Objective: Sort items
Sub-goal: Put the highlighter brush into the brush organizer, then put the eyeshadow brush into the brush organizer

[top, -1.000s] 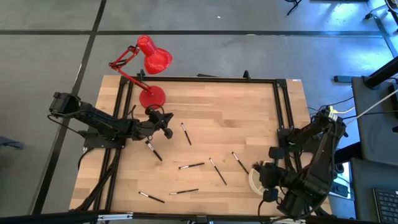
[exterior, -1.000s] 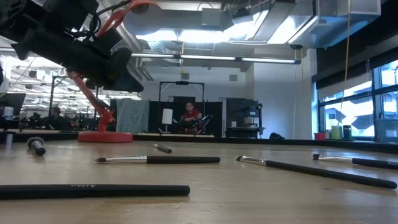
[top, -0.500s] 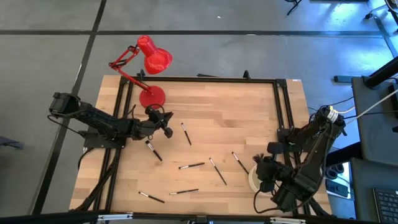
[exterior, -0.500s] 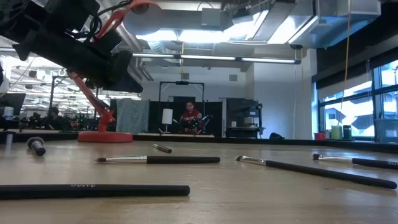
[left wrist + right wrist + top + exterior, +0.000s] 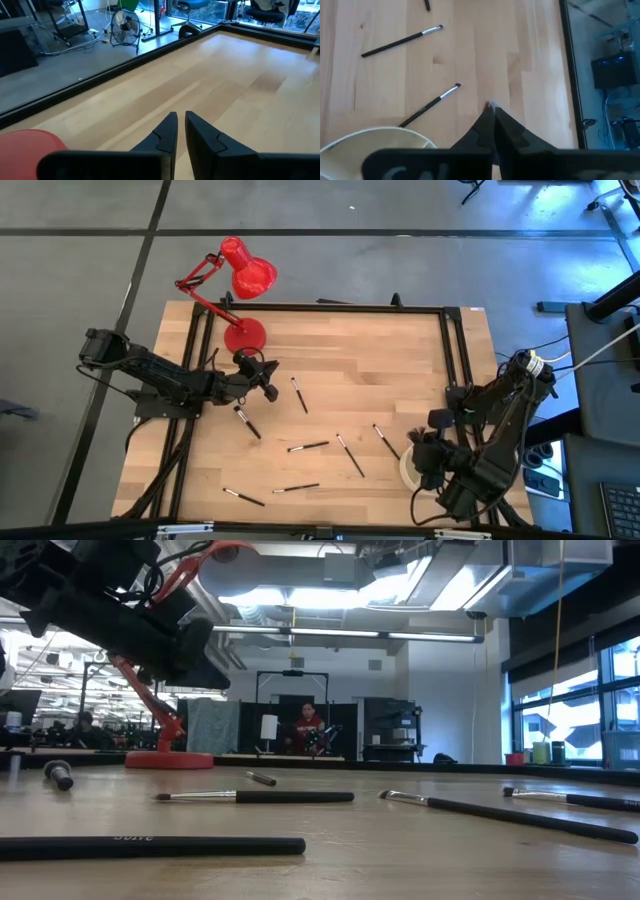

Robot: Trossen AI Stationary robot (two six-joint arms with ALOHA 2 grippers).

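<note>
Right hand [image 5: 418, 452] sits over the near-right part of the desk [image 5: 400, 350], at the inner rim of the cream dish [image 5: 407, 470]. Its fingers are pinched together; I see nothing between them in the right wrist view, though a pale speck at the tips could be bristle, can't say.

Left hand [image 5: 268, 385] hovers over the far-left area, just inboard of the red lamp [image 5: 240, 275] base. Fingers nearly closed with a slim gap, nothing held.

Brushes are scattered loose across the middle and near half of the desk, all lying flat, none seen inside the dish.

Key relation: the closest brush [image 5: 386, 441] lies just left of the right hand and the dish, long axis diagonal, one end pointing toward the dish rim. In the right wrist view it's [image 5: 430, 104], silver ferrule end away from the dish. Right arm is clearly nearer; judging by that, it's the likely next pick, and the fingers would need to open and turn across the handle.

Left arm's nearest options: a short brush [image 5: 298, 394] beside it and another [image 5: 247, 422] nearer the front, both steeply angled.

Room: open wood around the middle brushes. Black frame rail [image 5: 462, 360] runs along the right edge, dish rim crowds the right hand's approach.
</note>
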